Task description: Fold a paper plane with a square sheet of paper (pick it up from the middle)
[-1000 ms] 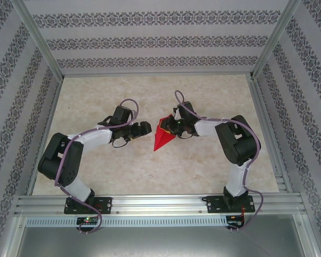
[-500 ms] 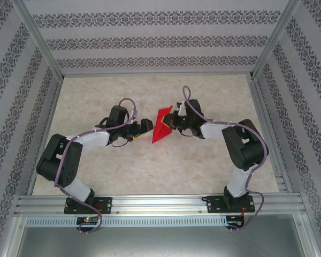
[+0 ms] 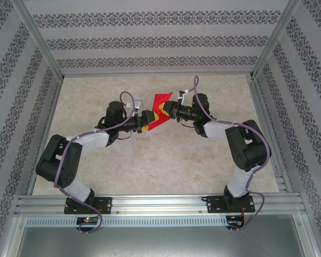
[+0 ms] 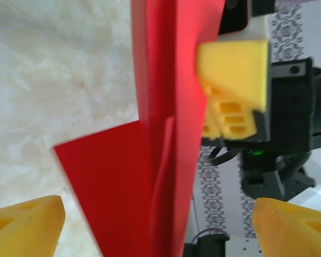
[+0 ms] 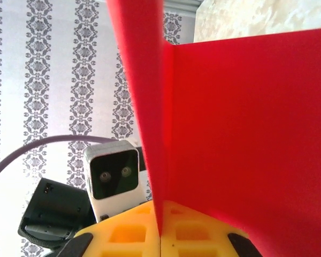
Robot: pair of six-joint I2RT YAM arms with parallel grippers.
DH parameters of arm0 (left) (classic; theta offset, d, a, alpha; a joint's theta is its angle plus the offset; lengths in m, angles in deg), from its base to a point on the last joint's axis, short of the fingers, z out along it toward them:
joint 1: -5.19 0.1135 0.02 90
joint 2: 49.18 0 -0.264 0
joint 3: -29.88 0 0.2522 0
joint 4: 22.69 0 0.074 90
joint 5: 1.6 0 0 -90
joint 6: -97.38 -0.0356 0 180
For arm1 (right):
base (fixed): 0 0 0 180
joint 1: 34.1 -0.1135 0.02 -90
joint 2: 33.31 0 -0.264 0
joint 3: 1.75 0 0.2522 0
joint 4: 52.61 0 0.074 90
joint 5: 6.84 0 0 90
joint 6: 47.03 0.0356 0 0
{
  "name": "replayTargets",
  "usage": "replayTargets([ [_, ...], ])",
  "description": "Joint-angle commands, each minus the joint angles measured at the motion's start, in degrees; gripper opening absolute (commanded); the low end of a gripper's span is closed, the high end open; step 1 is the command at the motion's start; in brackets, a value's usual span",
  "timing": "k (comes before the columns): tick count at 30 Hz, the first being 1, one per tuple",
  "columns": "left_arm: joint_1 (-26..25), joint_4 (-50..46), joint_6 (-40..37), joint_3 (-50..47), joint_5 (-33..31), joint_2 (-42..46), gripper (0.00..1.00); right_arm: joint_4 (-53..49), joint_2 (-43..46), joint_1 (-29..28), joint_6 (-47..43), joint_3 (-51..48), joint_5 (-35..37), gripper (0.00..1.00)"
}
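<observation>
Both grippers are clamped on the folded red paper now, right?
Not both. The left gripper is open, its fingers spread either side of the red paper, as the left wrist view shows. The right gripper is clamped on it.

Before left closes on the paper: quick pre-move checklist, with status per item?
1. Hold: right gripper shut on the red paper: ok.
2. Jaws: left gripper open: ok.
3. Position: paper sits between the left fingers: ok.
4. Clearance: left fingers apart from the right fingers clamping the paper: ok.
5. Creases lined up for the next fold: cannot tell.
</observation>
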State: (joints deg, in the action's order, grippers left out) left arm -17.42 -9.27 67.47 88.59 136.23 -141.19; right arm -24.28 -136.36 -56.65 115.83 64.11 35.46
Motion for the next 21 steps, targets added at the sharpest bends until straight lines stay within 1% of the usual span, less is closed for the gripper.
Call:
replayTargets([
  [1,0.5,11.7,5.8,-0.8,1.6,-1.8,0.86,2.3,-0.7,-1.2,1.1,0.0,-2.1,0.07],
  [2,0.5,13.1,6.8,-0.7,1.4,-2.1,0.83,1.8,-0.7,-1.4,1.1,0.0,-2.2,0.07],
  [4,0.5,13.4,7.2,-0.4,0.8,-2.2,0.71,1.4,-0.9,-1.7,0.8,0.0,-2.2,0.07],
  [5,0.5,13.3,7.0,-0.4,0.4,-2.1,0.67,1.1,-0.9,-1.7,0.8,-0.1,-2.2,0.08],
  [8,0.5,10.2,4.9,-0.4,-0.9,-1.6,0.53,0.8,-0.6,-1.5,0.2,-0.2,-2.2,0.08],
  [10,0.5,8.4,3.4,-0.4,-1.6,-1.3,0.42,-2.3,-0.3,-1.5,-1.1,0.0,-2.2,0.08],
  [17,0.6,2.1,-1.4,0.3,-3.5,-1.0,0.12,-6.7,0.9,-0.3,-3.8,0.0,-3.0,0.13],
  [19,0.6,-0.6,-3.2,0.9,-4.1,-0.9,0.04,-10.1,2.2,0.6,-6.1,-0.1,-2.7,0.18],
  [21,0.6,-4.9,-5.7,1.8,-5.2,-0.6,0.03,-15.2,4.4,1.5,-9.7,-0.3,-1.3,0.31],
])
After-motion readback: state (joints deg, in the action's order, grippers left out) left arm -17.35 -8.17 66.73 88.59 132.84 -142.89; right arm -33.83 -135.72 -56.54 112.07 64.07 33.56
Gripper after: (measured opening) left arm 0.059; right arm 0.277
